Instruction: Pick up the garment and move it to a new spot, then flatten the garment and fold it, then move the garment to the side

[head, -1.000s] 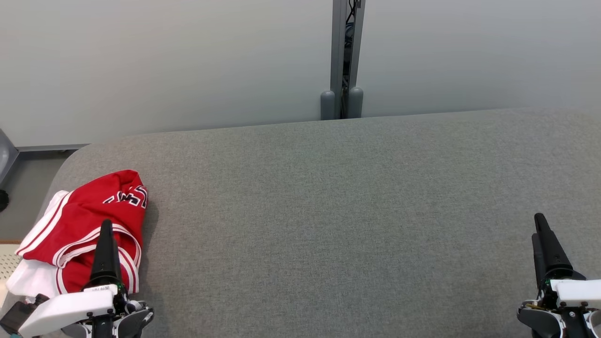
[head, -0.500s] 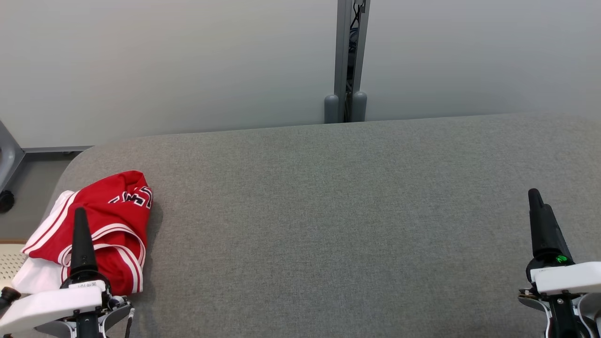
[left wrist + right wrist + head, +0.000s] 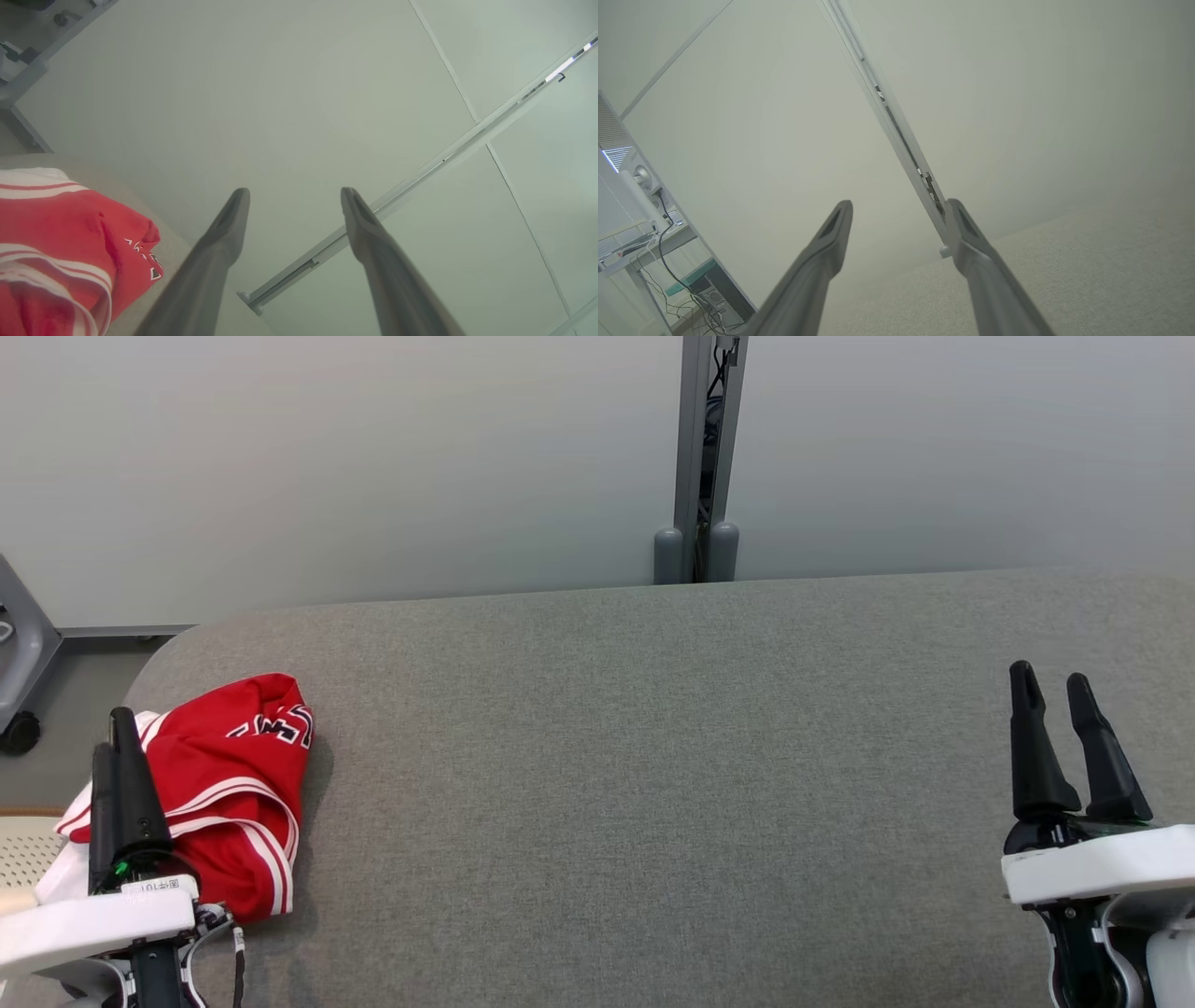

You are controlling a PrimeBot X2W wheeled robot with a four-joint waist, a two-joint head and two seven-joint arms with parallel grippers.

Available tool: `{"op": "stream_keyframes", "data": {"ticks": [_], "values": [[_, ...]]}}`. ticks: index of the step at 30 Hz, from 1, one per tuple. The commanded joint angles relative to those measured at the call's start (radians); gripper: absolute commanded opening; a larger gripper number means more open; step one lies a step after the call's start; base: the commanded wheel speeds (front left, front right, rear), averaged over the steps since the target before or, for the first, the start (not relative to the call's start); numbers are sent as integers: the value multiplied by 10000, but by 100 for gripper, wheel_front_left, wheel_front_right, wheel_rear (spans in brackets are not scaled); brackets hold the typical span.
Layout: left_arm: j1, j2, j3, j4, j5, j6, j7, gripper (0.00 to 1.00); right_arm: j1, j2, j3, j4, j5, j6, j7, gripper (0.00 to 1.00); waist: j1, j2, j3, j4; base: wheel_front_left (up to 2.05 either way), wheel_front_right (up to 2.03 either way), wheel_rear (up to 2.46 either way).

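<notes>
head view: we are finding the garment (image 3: 224, 793), a red jersey with white stripes and dark lettering, lying crumpled at the left end of the grey padded surface (image 3: 653, 756), close to its rounded corner. we are seeing the left gripper (image 3: 112, 733) standing over the garment's left edge, its two dark fingers pointing up that view and overlapping the red and white cloth; whether they are touching the cloth, we are not able to tell. in the left wrist view, these fingers are standing apart with nothing between them, and the garment is lying low and to the left of them, outside the gap. we are recording the right gripper (image 3: 1050, 674) near the right end of the surface, well apart from the garment, its fingers spreading in a narrow v and holding nothing. in the right wrist view, those fingers are pointing toward the pale wall panel (image 3: 373, 476) and the grey post (image 3: 700, 457) rising behind the surface.
</notes>
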State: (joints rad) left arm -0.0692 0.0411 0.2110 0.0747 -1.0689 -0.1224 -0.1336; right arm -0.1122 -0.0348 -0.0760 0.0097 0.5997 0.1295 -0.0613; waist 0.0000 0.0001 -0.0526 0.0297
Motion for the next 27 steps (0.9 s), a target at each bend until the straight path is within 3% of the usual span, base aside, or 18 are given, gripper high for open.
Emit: {"op": "stream_keyframes", "data": {"ticks": [1, 13, 20, 27], "values": [[-67, 65, 13, -343, 452, 8, -76, 100, -131, -115, 140, -276, -590, 14, -145, 100, 0, -1, -17, 19, 0, 0, 0], [403, 72, -1010, -1270, 2698, 570, -326, 100, 74, -192, 511, -550, -2391, 15, -531, 100, 0, -1, -165, 90, 0, 0, 0], [771, 77, -2142, -1265, 5054, 783, -491, 100, 305, -148, 670, -358, -3435, 15, -796, 100, 0, -1, -290, 69, 0, 0, 0], [984, 82, -2711, -946, 6153, 1115, -613, 100, 655, -139, 525, 190, -3624, 12, -970, 100, 0, -1, -406, 78, 0, 0, 0]]}}
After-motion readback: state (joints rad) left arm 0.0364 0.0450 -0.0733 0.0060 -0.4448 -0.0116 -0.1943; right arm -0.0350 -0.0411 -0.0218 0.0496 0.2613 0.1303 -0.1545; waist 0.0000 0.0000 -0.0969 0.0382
